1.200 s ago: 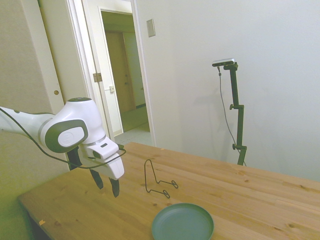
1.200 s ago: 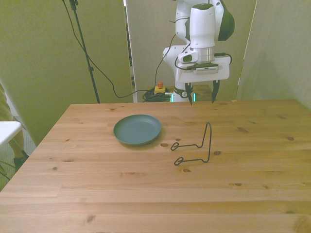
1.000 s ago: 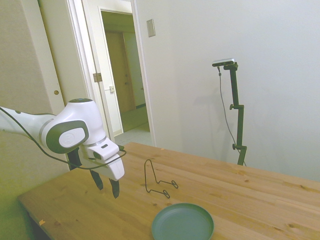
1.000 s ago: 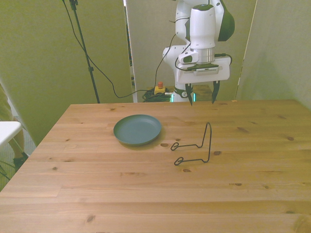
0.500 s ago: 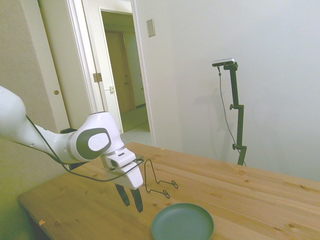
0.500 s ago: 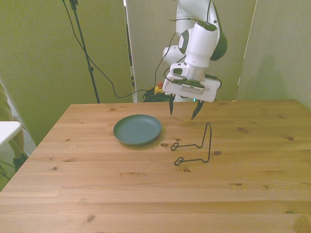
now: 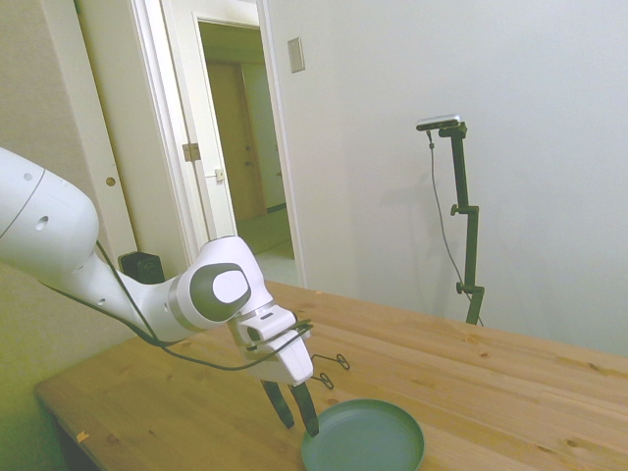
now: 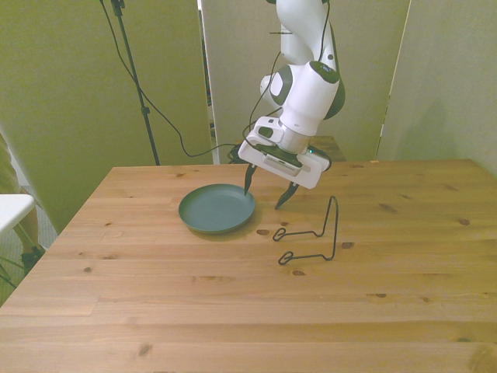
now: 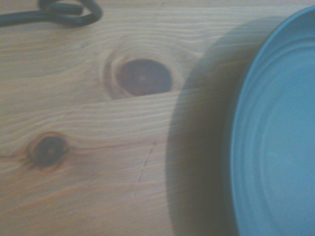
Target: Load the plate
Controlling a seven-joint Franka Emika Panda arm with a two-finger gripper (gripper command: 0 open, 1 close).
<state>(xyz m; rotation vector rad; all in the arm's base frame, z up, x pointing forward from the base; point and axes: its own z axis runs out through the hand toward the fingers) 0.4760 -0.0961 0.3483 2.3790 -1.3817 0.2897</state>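
Plate (image 8: 217, 208), round, muted teal-green, smooth with a shallow raised rim and faint concentric rings inside, lies flat on the knotty pale wooden table (image 8: 233, 303). Two-finger gripper (image 8: 265, 193) on the glossy white arm (image 8: 307, 92) is tilted, dark tapered fingers spread wide and holding nothing; one fingertip sits at the plate's rim at about 2 o'clock, the other just outside it. Contact cannot be told. Thin black wire stand (image 8: 314, 234), bent into an upright loop with two curled feet, stands near the plate at about 4 o'clock.
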